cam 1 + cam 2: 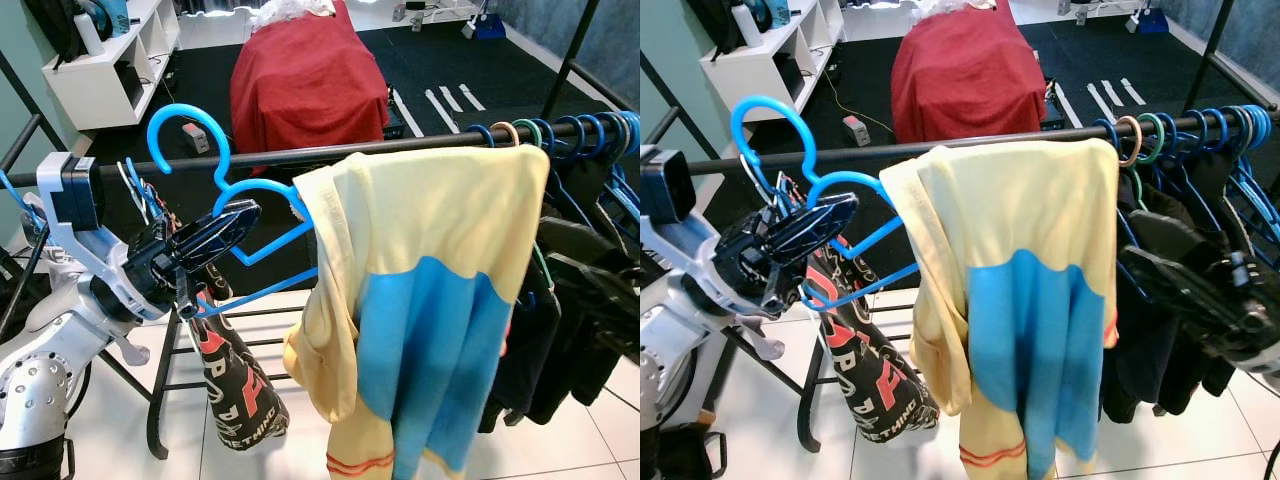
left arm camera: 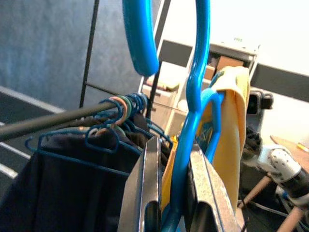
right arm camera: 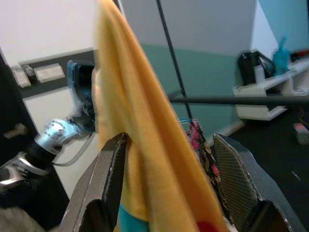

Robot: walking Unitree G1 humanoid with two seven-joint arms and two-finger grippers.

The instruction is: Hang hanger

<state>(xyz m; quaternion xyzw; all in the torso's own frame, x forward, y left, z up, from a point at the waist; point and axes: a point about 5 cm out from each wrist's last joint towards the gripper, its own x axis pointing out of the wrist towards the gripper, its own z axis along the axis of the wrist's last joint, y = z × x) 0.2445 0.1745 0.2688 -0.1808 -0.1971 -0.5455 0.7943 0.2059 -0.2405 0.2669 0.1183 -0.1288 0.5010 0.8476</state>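
The left tool [image 1: 225, 228] pinches the blue hanger [image 1: 262, 242] by its neck, its 2 black fingers pressed against the plastic just below the hook; the left wrist view shows the blue stem squeezed between both pads. The hanger's hook [image 1: 185, 135] arches above the black rail [image 1: 420, 145] of the clothes rack, with its open tip on the near side of the rail and not resting on it, so the hanger's weight sits in the tool. A yellow and blue shirt [image 1: 425, 300] is threaded on the hanger's right end and is in front of the rail, hanging well below it. The right tool [image 1: 1200, 290] is to the right of the shirt, low in front of the dark garments [image 1: 580, 310], and its fingers [image 3: 113, 179] are spread wide with the yellow cloth passing between them without being gripped. Further right along the rail, a cluster of blue and pale hanger hooks [image 1: 560, 130] carries those dark clothes. Left of the shirt, under the rail, a patterned black, red and white garment [image 1: 235, 385] hangs beside the left tool. Beyond the rail stands something covered by a red cloth [image 1: 305, 85], and a white shelf unit [image 1: 105, 65] stands to the rail's far left.
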